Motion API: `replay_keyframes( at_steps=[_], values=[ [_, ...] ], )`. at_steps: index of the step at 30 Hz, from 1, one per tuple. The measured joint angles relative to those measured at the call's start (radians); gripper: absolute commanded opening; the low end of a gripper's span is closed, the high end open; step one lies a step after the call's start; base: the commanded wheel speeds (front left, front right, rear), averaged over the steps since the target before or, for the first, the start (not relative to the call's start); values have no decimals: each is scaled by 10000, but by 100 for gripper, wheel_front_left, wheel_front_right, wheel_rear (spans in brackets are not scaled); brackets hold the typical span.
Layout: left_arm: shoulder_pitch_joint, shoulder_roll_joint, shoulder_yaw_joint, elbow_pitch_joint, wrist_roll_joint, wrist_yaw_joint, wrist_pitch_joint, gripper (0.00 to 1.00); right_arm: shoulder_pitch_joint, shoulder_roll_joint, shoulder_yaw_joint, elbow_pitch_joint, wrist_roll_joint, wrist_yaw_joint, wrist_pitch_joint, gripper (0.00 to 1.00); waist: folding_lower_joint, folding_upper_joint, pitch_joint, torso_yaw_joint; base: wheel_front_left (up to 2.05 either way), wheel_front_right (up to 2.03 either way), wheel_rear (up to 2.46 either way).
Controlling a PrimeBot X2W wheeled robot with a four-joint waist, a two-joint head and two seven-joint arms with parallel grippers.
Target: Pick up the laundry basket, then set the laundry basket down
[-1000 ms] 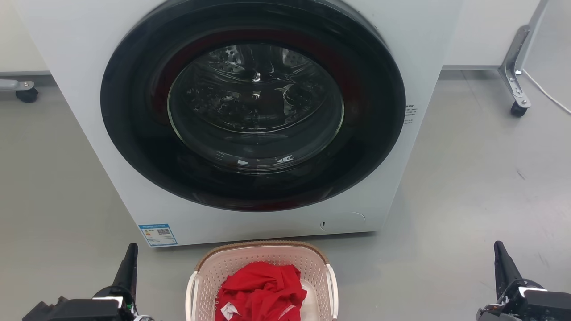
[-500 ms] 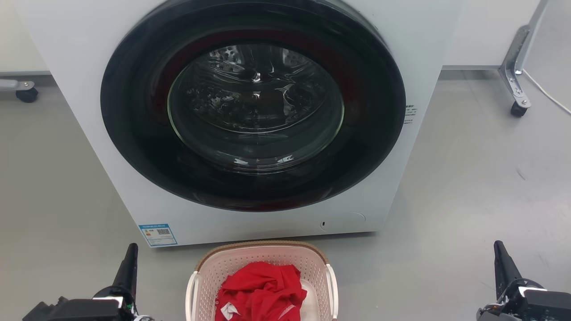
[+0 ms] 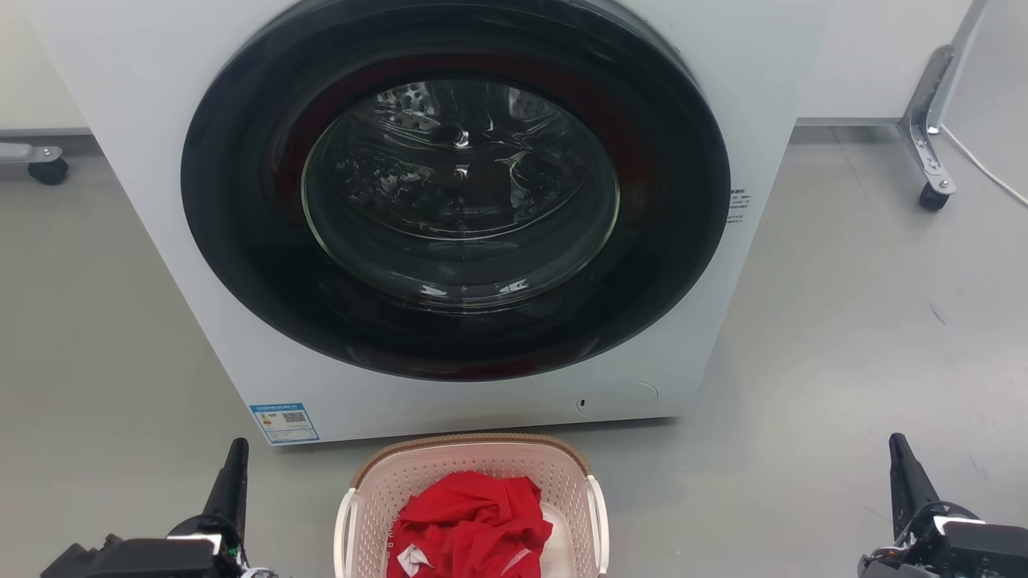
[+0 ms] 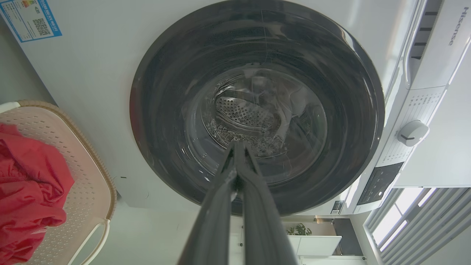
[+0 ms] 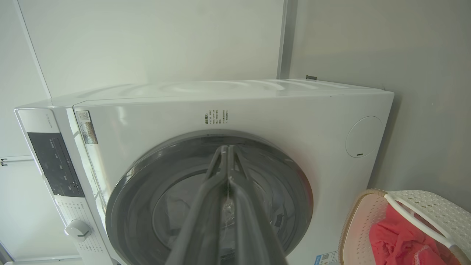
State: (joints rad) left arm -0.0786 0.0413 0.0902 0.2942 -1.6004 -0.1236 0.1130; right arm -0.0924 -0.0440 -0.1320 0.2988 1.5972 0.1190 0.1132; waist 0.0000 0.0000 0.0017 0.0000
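White washing machine just behind the laundry basket

A lab-like laundry space: white washing machine on bare grey floor, castor-wheeled frame nearby.

Head camera is looking down at the washing machine and basket — wrist cameras are viewing both from either side.
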Motion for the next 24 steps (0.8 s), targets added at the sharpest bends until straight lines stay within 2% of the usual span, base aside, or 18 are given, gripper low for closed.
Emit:
replay_keyframes(
  at_steps=[24],
  values=[
    [0, 0, -2, 6, -2, 0, 0, 0, 0, 2, 2, 0, 0, 0, 0, 0, 0, 0, 0, 0, 0, 0, 0]
  ],
)
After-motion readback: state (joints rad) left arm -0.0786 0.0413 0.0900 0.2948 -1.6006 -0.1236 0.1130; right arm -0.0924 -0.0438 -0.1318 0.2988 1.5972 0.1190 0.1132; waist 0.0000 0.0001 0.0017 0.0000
